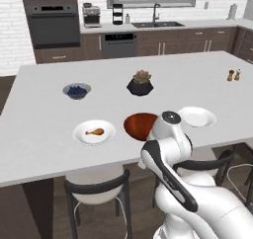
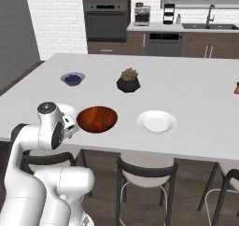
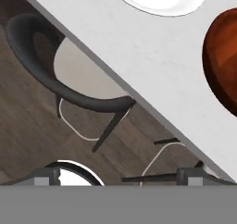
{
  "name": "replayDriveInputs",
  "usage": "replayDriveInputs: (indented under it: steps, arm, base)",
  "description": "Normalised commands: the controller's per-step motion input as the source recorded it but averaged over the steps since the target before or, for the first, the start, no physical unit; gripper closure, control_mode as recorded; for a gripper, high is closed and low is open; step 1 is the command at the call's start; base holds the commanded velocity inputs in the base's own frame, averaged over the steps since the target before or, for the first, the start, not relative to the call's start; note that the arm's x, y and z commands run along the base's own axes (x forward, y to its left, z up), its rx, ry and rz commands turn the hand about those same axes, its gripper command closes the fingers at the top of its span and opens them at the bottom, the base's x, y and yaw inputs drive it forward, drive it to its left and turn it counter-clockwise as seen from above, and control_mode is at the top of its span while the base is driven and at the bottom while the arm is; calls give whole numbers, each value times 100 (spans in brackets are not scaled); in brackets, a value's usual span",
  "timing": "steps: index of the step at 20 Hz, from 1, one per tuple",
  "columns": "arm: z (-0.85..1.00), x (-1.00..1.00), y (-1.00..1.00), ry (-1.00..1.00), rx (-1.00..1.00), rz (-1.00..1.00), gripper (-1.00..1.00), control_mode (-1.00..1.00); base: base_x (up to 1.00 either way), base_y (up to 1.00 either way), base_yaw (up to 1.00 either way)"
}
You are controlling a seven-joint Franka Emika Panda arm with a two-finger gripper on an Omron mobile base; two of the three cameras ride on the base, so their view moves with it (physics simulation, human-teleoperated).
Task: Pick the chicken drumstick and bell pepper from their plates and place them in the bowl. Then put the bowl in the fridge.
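Two plain white round plates sit on the wide pale desk (image 1: pixel 44 154) of this kitchen: one (image 1: pixel 94 132) carries the small orange-brown chicken drumstick (image 1: pixel 95 131), the other (image 2: pixel 157 121) lies bare on the far side of the reddish-brown wooden bowl (image 2: pixel 97 118). Inside that bowl, in the right base view, rests the small glossy red bell pepper (image 2: pixel 98 124). Farther back stand a small grey bowl of blueberries (image 1: pixel 76 91) and a black faceted plant pot (image 1: pixel 140 86). Beyond the desk's near edge the wooden floor lies open, apart from dark-framed chairs (image 3: pixel 74 79). My gripper (image 3: pixel 118 176) hangs past that edge over the floor, its fingertips (image 3: pixel 46 176) spread wide and touching nothing.
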Motion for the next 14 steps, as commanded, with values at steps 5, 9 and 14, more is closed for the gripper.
replayDriveInputs:
  steps: [5, 9, 14]
  arm:
    - [0, 0, 0, 0, 0, 0, -100, 100]
    - [0, 0, 0, 0, 0, 0, -100, 100]
    - [0, 0, 0, 0, 0, 0, -100, 100]
  base:
    - [42, 21, -6]
    - [34, 4, 0]
    - [28, 5, 0]
